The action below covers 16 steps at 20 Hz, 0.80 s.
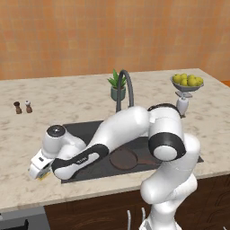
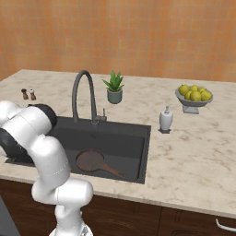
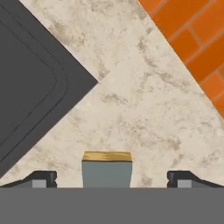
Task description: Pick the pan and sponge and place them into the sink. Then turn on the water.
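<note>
The dark reddish-brown pan (image 1: 123,158) (image 2: 91,161) lies inside the dark grey sink (image 1: 85,130) (image 2: 120,138), its handle pointing toward the front right. The sponge (image 3: 106,173), grey-blue over yellow, rests on the marble counter just off the sink's front-left corner, and a yellow sliver of the sponge (image 1: 43,175) peeks out under the hand. My gripper (image 3: 112,179) (image 1: 38,168) hangs low over it, open, with one fingertip (image 3: 43,178) on each side and a gap to the block. No water is in view at the arched faucet (image 1: 128,85) (image 2: 83,87).
Behind the sink stand a potted plant (image 1: 117,85) (image 2: 114,88), a soap dispenser (image 2: 165,120) and a bowl of lemons (image 2: 193,94). Two small shakers (image 1: 22,107) sit at the far left. The counter's edge and an orange brick floor (image 3: 197,48) lie close to the sponge.
</note>
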Motion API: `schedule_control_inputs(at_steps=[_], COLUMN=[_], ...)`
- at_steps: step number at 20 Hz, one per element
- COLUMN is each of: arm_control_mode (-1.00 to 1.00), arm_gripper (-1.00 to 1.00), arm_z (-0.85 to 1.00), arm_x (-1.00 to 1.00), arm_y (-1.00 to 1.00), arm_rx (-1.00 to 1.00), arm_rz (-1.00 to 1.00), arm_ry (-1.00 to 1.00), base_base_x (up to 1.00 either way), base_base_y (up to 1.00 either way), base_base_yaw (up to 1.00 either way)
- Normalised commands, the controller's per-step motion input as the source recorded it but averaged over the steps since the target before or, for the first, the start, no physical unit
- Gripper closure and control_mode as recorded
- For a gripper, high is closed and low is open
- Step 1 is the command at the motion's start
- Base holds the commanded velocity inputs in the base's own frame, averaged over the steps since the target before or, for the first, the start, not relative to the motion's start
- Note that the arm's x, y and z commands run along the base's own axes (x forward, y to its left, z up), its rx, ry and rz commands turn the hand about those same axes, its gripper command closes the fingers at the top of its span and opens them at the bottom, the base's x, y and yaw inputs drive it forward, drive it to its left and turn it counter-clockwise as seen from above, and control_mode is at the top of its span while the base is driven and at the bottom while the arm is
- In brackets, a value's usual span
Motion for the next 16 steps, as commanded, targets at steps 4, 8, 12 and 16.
schedule_control_inputs(at_steps=[4,8,12,16], arm_control_mode=[-1.0,-1.0,-1.0,-1.0], arm_gripper=[-1.0,-1.0,-1.0,-1.0], arm_z=[-0.17,-0.14,-0.14,-0.23], arm_x=[0.15,0.18,0.28,0.32], arm_y=[0.32,0.31,0.21,0.17], arm_rx=[-0.02,-0.03,-0.03,-0.04], arm_rz=[0.0,0.0,0.0,0.0], arm_ry=[0.01,0.02,0.0,0.0], base_base_x=[0.0,0.0,0.0,0.0], base_base_y=[0.0,0.0,0.0,0.0], base_base_yaw=[0.0,0.0,0.0,0.0])
